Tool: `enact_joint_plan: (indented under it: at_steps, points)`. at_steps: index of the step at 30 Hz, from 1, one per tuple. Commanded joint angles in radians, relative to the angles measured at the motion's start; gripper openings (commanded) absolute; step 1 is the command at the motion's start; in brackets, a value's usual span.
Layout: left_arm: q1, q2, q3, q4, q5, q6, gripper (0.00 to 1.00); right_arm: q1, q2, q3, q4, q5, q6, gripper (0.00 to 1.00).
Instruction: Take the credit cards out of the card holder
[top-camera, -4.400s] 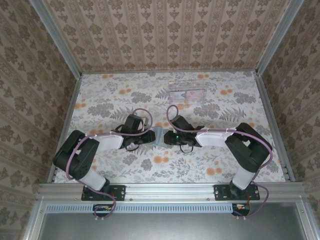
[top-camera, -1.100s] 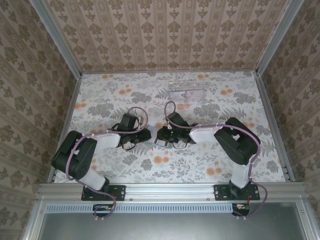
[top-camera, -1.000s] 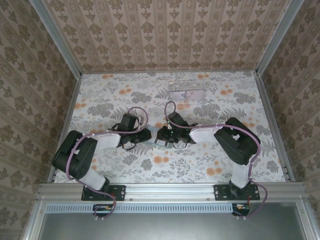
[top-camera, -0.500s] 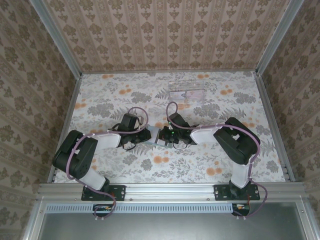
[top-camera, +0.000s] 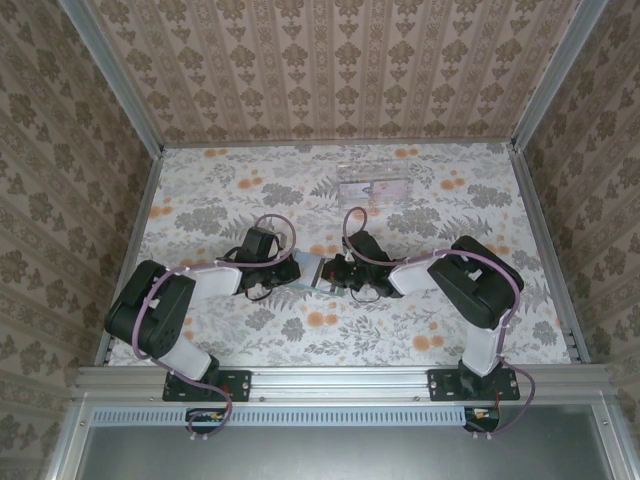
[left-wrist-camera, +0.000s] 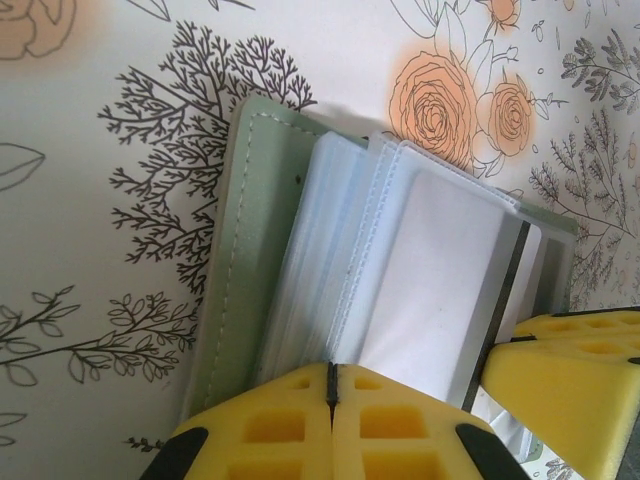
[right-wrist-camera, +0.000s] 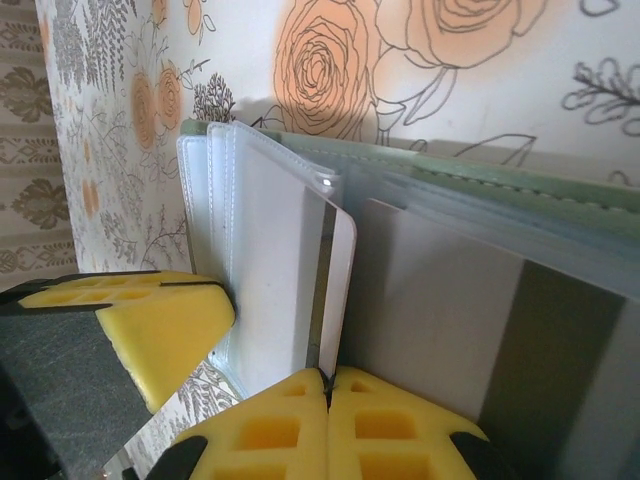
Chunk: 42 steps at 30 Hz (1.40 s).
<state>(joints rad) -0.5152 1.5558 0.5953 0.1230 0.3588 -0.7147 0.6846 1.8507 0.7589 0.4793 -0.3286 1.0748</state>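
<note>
The card holder (left-wrist-camera: 255, 250) lies open on the flowered table, a grey-green cover with clear sleeves fanned up from it. It lies between the two grippers in the top view (top-camera: 314, 268). My left gripper (left-wrist-camera: 332, 372) is shut on the edge of the clear sleeves, and it reaches in from the left (top-camera: 300, 270). My right gripper (right-wrist-camera: 326, 378) is shut on the corner of a pale credit card (right-wrist-camera: 342, 270) with a dark stripe, which sticks partly out of a sleeve. The same card's striped edge (left-wrist-camera: 518, 290) shows beside the right gripper's yellow pad (left-wrist-camera: 560, 365). The holder's green rim (right-wrist-camera: 480, 172) runs behind the card.
A clear plastic tray (top-camera: 373, 186) stands at the back of the table, past the grippers. Patterned walls close in the table on three sides. Both arms (top-camera: 190, 285) (top-camera: 450, 275) fold inward across the front half.
Both grippers have closed at the holder. The right wrist has drawn slightly to the right, and the left arm has stayed almost still.
</note>
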Motion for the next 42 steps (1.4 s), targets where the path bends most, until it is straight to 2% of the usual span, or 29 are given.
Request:
enact_joint_plan:
  at_steps: [1,16,25,30,34,37,42]
  points:
    - [0.006,0.029,-0.021,-0.097,-0.044,-0.008,0.05,-0.016,-0.012,-0.054,-0.038,0.009,0.022,0.0]
    - [0.006,0.023,-0.015,-0.098,-0.034,-0.003,0.05,-0.042,-0.084,-0.164,0.031,-0.009,0.028,0.0]
    - [0.006,0.017,-0.01,-0.103,-0.029,0.001,0.05,-0.085,-0.168,-0.264,0.073,-0.063,0.018,0.0]
    - [0.006,0.01,-0.006,-0.105,-0.028,0.004,0.05,-0.123,-0.267,-0.326,0.048,-0.091,0.002,0.0]
    - [0.005,-0.007,-0.001,-0.107,-0.017,0.009,0.06,-0.154,-0.413,-0.342,-0.073,-0.093,-0.045,0.0]
    - [0.001,-0.04,0.006,-0.106,-0.005,0.011,0.1,-0.163,-0.573,-0.296,-0.281,-0.057,-0.143,0.0]
    - [-0.011,-0.16,0.017,-0.122,-0.007,0.02,0.31,-0.165,-0.754,-0.147,-0.62,0.051,-0.351,0.0]
